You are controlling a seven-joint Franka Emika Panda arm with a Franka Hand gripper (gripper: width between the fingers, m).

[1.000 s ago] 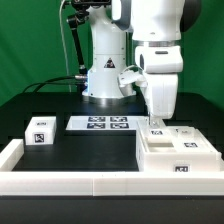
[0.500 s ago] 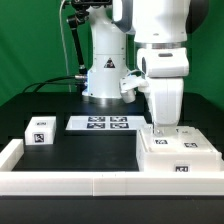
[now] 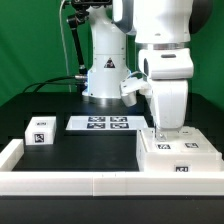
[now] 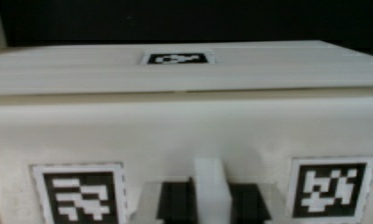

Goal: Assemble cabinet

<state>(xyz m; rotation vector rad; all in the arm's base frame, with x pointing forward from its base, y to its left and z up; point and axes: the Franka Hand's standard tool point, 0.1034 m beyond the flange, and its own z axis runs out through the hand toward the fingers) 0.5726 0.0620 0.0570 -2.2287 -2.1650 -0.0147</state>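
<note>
Black table [image 3: 95,150]: hand [image 3: 165,128] over cabinet [image 3: 182,158]

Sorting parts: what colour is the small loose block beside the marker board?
The block is white with a black-and-white tag, clearest in the exterior view.

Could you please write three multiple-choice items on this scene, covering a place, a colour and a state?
1. The small white block lies: A on the exterior view's left, apart from the cabinet; B on the cabinet; C on the marker board.
2. The table is: A white; B black; C red.
3. The tool is: A down at the cabinet's top; B above the marker board; C lifting the block.
1 A, it sits alone at left; 2 B, its bare surface is black; 3 A, the wrist view shows the cabinet close up.
</note>
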